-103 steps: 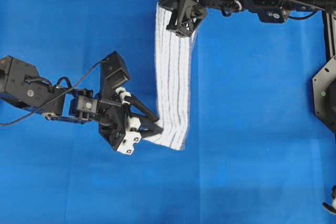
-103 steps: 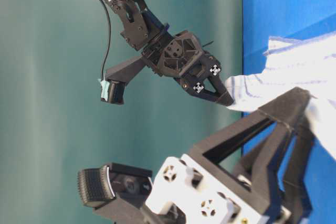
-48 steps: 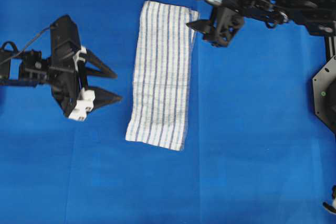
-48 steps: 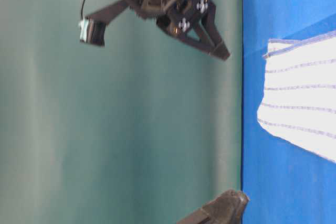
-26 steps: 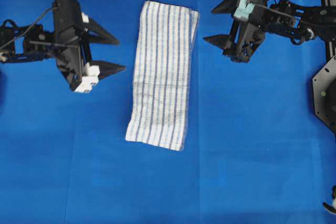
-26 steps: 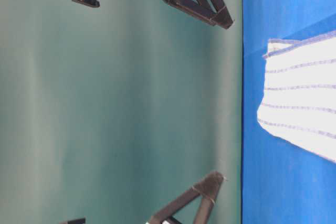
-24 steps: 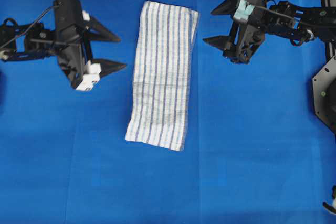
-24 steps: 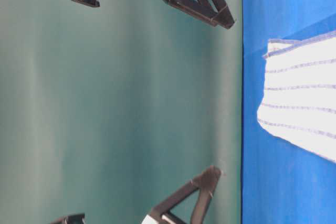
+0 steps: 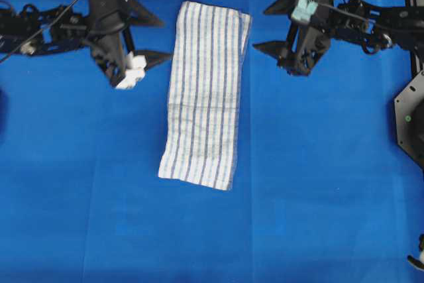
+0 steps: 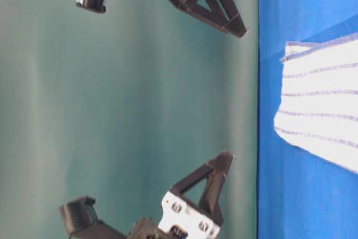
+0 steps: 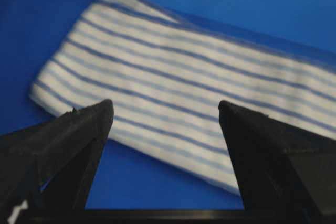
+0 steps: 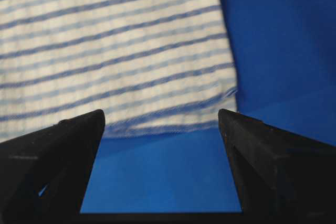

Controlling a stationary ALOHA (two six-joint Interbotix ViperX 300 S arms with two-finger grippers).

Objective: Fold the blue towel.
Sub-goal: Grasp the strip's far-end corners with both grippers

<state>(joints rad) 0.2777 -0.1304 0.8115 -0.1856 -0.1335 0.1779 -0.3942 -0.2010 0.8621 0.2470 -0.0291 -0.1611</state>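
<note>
Shows the white towel with thin blue stripes (image 9: 205, 94) lying flat as a long, thin strip in the middle of the blue table cover (image 9: 318, 183), with one short end at the top of the overhead view and the other at the bottom. Looks maybe folded once the long way, though hard to tell for sure. Finds the left gripper (image 9: 165, 39) just beside the top left part of the towel, spread wide and holding nothing. Finds the right gripper (image 9: 260, 30) near the top right part, also spread wide and holding nothing. Looks, from the side view, like both hanging up in the air and touching no cloth. Seems to call next for a grab at the two top corners, to bring that end down onto the bottom end. Could go wrong in a few ways from here. Might pinch only the top layer, by coming down too shallow, and so pull the strip open. Might catch the table cover too, by pushing down too hard, and drag it up into a bump. Might grab at uneven spots on the two sides and make a crooked fold. Might let go too soon on one side and leave a twisted heap. Might also slide the whole towel sideways, being light and loose on a smooth cover.
</note>
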